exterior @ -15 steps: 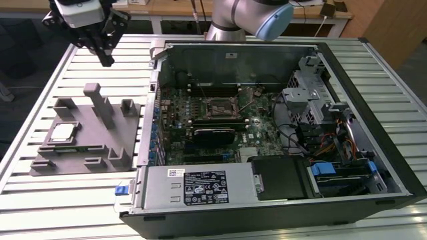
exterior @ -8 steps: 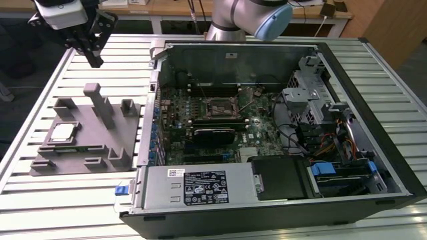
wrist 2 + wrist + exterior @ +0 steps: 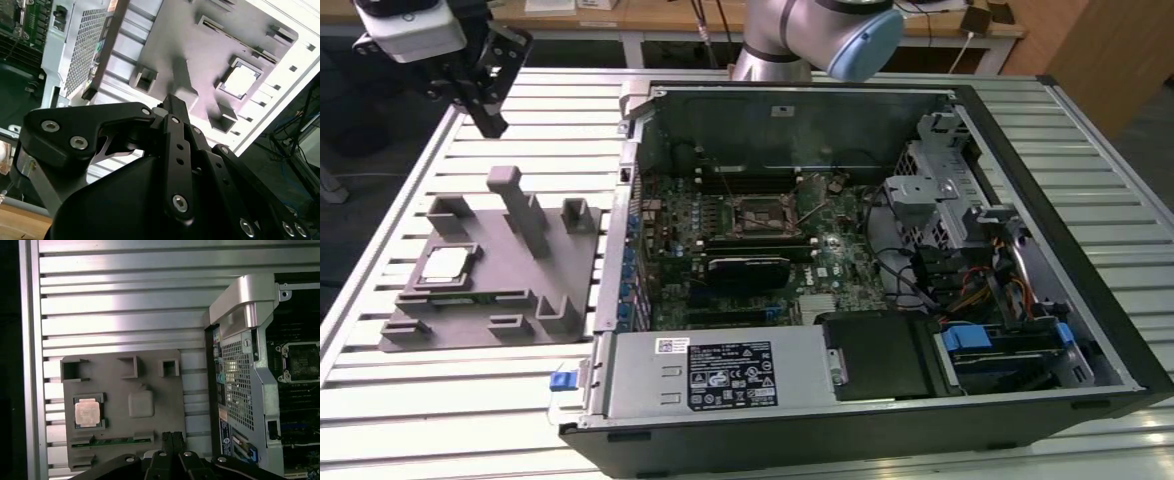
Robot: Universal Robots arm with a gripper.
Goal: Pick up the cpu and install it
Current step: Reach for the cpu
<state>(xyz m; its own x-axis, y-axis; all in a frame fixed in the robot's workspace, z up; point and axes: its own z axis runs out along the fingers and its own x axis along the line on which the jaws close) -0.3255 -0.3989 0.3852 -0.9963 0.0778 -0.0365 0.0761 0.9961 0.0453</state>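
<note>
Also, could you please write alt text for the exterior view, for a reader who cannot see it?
The cpu sits untouched in a recess of the grey holder on the slatted table, at the exterior view's left. The gripper hangs clear of the holder, jaws shut and empty. An open computer case lies beside the holder, its motherboard socket exposed.

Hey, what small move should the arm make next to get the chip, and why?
Probably swing the end effector over the chip: it is empty and hangs clear of the grey holder, while the chip lies untouched in the holder's recess.
</note>
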